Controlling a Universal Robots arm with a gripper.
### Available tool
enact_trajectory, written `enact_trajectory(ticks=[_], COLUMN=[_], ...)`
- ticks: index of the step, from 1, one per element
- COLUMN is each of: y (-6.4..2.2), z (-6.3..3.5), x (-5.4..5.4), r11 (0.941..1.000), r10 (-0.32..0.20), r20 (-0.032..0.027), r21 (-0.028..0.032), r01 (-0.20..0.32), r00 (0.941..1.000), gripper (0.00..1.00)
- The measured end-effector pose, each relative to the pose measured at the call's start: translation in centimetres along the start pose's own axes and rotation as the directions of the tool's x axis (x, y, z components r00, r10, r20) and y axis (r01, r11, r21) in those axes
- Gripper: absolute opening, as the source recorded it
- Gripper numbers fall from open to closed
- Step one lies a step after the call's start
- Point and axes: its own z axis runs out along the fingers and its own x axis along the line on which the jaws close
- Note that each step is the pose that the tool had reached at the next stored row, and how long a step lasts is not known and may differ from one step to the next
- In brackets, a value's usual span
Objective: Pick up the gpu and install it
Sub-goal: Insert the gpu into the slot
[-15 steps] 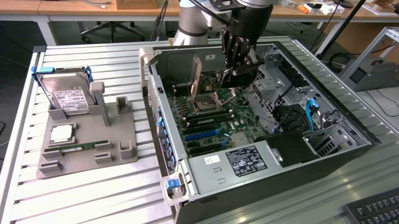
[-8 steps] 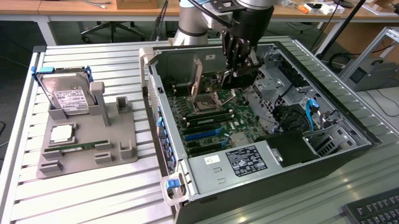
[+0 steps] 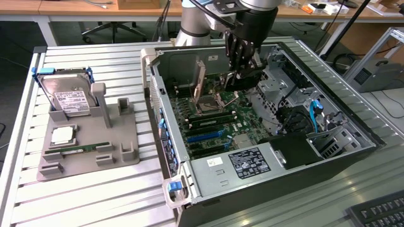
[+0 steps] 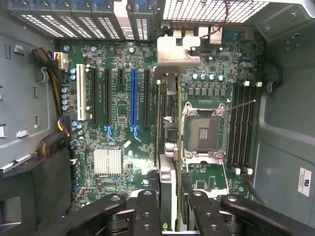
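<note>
My gripper (image 3: 242,68) reaches down into the open computer case (image 3: 167,118) and is shut on the gpu (image 3: 241,81), a dark card hanging edge-down above the motherboard (image 3: 218,120). In the wrist view the gpu (image 4: 167,118) runs edge-on between my black fingers (image 4: 147,211), with its silver end bracket (image 4: 174,49) toward the slotted rear panel of the case. The card hovers between the expansion slots (image 4: 133,98) and the open CPU socket (image 4: 202,130). I cannot tell whether it touches the board.
A grey fixture tray (image 3: 120,156) at the exterior view's left holds a hard drive with blue handles (image 3: 71,97), a CPU (image 3: 63,135) and a RAM stick (image 3: 85,149). Drive cages and cables, one of them blue, crowd the case's right end. A keyboard (image 3: 379,213) lies nearby.
</note>
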Motion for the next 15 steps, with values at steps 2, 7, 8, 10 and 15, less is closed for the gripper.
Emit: enact_trajectory(ticks=[2,7,8,10,15], y=[0.0,0.01,0.01,0.02,0.02], z=[0.01,0.06,0.06,0.09,0.13], x=[0.06,0.21,0.24,0.31,0.46], r11=[1.0,1.0,1.0,1.0,1.0], r10=[0.0,0.0,0.0,0.0,0.0], r20=[0.0,0.0,-0.0001,0.0,-0.0001], r21=[0.0,0.0,-0.0001,0.0,0.0], r01=[0.0,0.0,0.0,0.0,0.0], r00=[1.0,1.0,1.0,1.0,1.0], gripper=[0.27,0.27,0.27,0.27,0.27])
